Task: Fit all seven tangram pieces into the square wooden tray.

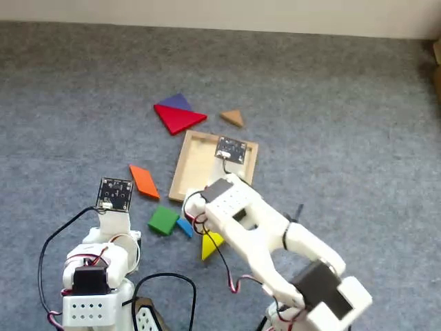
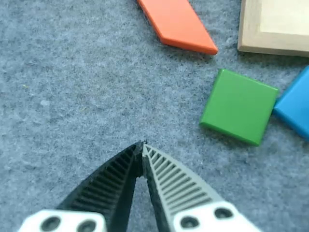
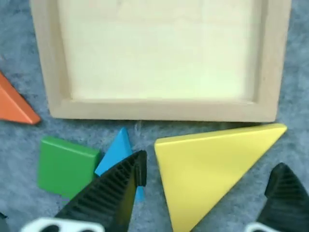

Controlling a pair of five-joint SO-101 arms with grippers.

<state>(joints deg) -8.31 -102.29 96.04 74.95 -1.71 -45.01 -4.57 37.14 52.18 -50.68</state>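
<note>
Taking twelve o'clock as the side of the table farthest from the arms, we start at the left. There the left gripper [image 2: 143, 145] hangs low over the grey felt, jaws pressed together and nothing between them. The orange parallelogram [image 2: 176, 24] lies at its twelve o'clock and the green square [image 2: 239, 106] at about two, with the blue piece [image 2: 297, 108] touching the square's far corner. Next comes the tray [image 3: 159, 110], near the middle of the table. The parallelogram is at its nine o'clock, the green and blue pieces are near seven, and no piece lies in the part of its floor that we can see. Beyond it the red triangle [image 1: 178, 117] and purple piece [image 1: 177, 102] lie together at eleven o'clock, and the tan triangle [image 1: 232, 118] at about twelve. At the tray's six o'clock, just beside its near wall, lies the yellow triangle [image 3: 203, 159] — and the right gripper [image 3: 210, 169] stands over it, jaws wide apart, one on each side and not closed on it. We judge the task barely begun, with the step in hand being the pickup of the first piece. The next move calls for the jaws to close squarely across the triangle's edges, then a lift over the wall and a flat placing into a corner — leaving room for the other six.
</note>
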